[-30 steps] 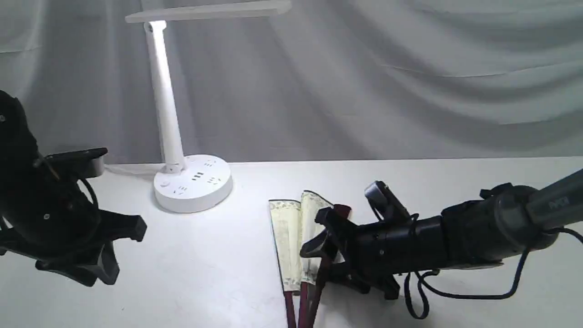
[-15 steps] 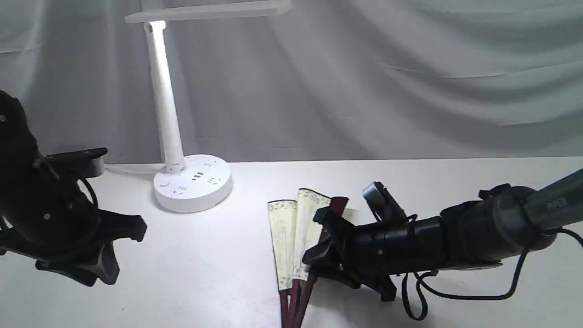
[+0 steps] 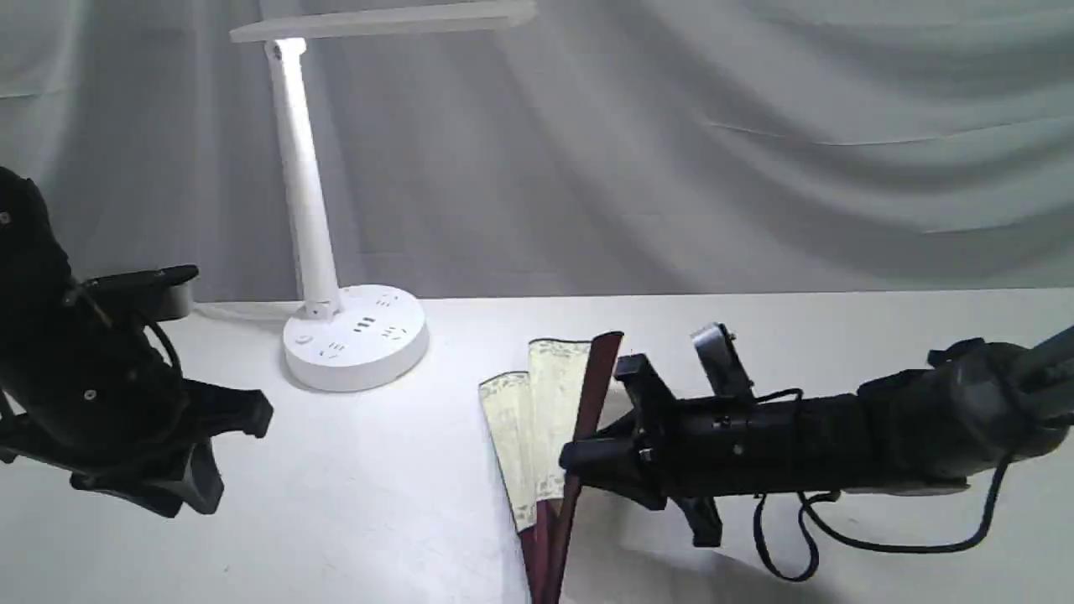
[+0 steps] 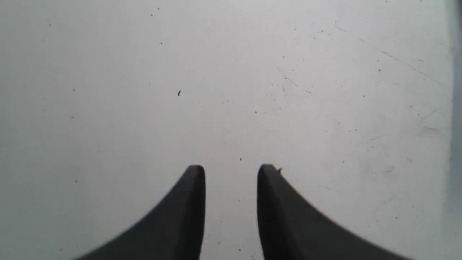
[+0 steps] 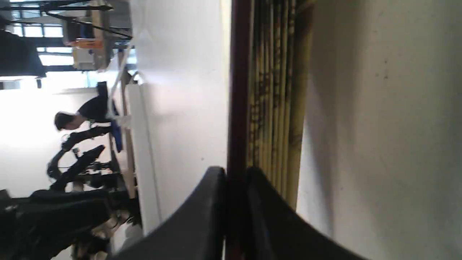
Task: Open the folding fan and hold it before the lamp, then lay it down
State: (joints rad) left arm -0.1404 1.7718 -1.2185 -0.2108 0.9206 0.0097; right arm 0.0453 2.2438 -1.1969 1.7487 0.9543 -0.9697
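Note:
The folding fan (image 3: 550, 403) lies partly spread on the white table (image 3: 377, 520), right of the lamp (image 3: 304, 193). A few cream pleats show, and its outer dark maroon rib (image 3: 594, 386) is tilted up off the leaf. My right gripper (image 3: 577, 457) reaches in from the right and is shut on that rib. In the right wrist view its fingertips (image 5: 236, 173) pinch the rib, with the folded pleats (image 5: 278, 90) beside it. My left gripper (image 3: 231, 453) hovers above the table at the left, open; its fingers (image 4: 195, 202) hold nothing.
The lamp's round base (image 3: 354, 340) with sockets stands at the back left, its bar head (image 3: 386, 21) high above. A grey curtain (image 3: 713, 151) closes the back. A black cable (image 3: 805, 537) loops under the right arm.
My right gripper has closed on the fan's outer maroon rib and rolled, tipping the rib upward. The fan's leaf has shifted slightly left. The left arm has barely moved.

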